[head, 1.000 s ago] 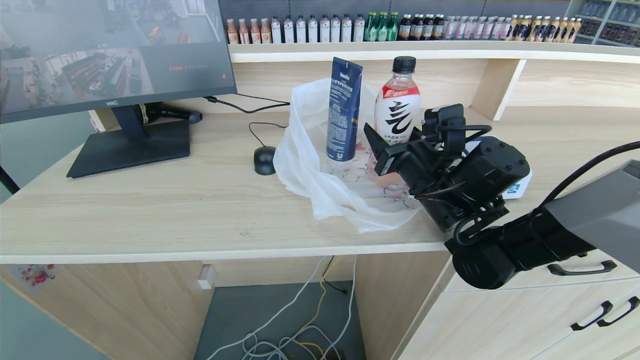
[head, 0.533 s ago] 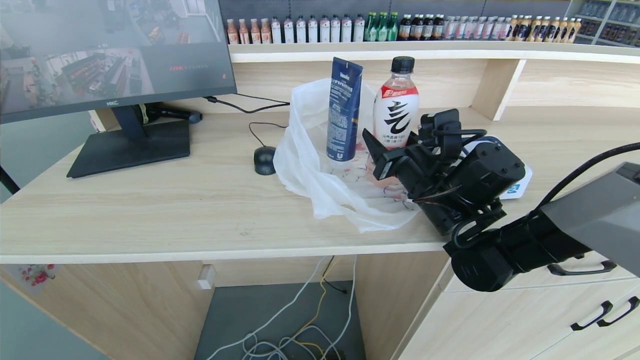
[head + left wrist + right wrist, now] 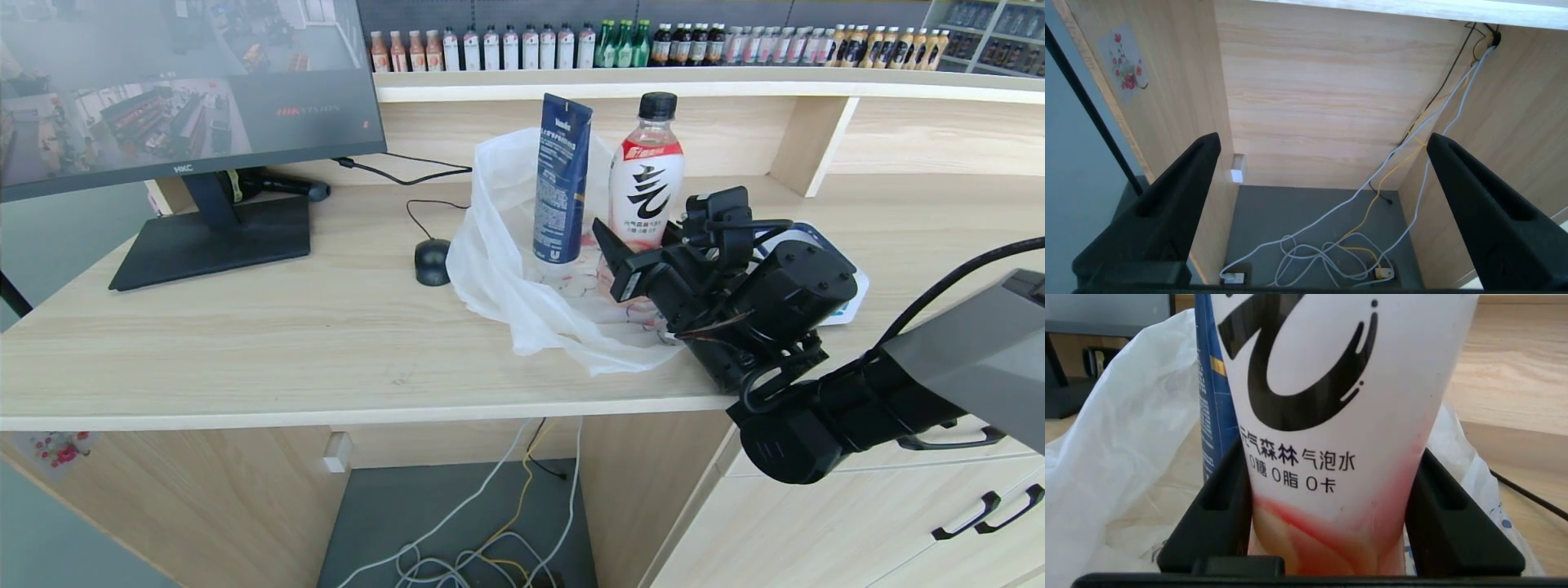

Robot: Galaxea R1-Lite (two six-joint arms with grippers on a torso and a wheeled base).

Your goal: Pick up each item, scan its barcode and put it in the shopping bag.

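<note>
Shop checkout: wood counter (image 3: 245, 327) w/ monitor (image 3: 163, 82) (CCTV feed of aisles), shopping bag (image 3: 498, 286), drink bottles (image 3: 653, 45) shelved behind.

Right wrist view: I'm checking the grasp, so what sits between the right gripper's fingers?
The drink bottle, whose lower body fills the right gripper with no space at either finger; the right wrist view shows it.

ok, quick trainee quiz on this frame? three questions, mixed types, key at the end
1. True or false: the blue tube stands upright.
2. The bottle has a cap that is: A red, B black, C white.
3. Which hand is closed on the bottle?
Key: 1 true; 2 B; 3 the right hand.
</note>
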